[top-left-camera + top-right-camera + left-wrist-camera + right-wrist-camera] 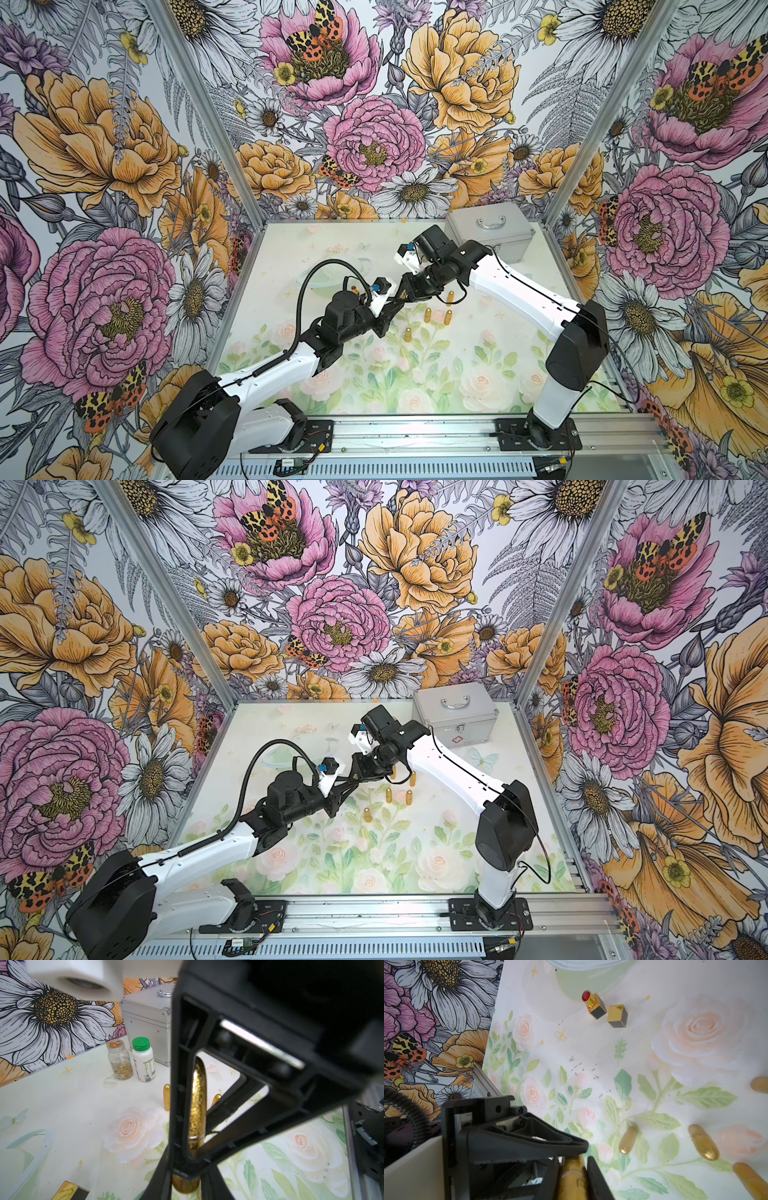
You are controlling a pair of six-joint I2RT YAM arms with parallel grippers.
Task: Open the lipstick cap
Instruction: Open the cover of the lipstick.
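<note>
Left hand (397, 302): closed on the blunt end of the gold lipstick (197, 1105).
Lipstick: held off the tabletop (291, 249), over its centre, spanning both hands, cap on.
Right hand (410, 291): fingers (598, 1178) flank the pointed end; cannot tell whether they press.
Spares (427, 314): upright, just right.

I see a silver case (490, 239) at the far edge of the table (286, 249), a clear bottle (120, 1059) and a green-capped white bottle (143, 1061) beside it
</note>
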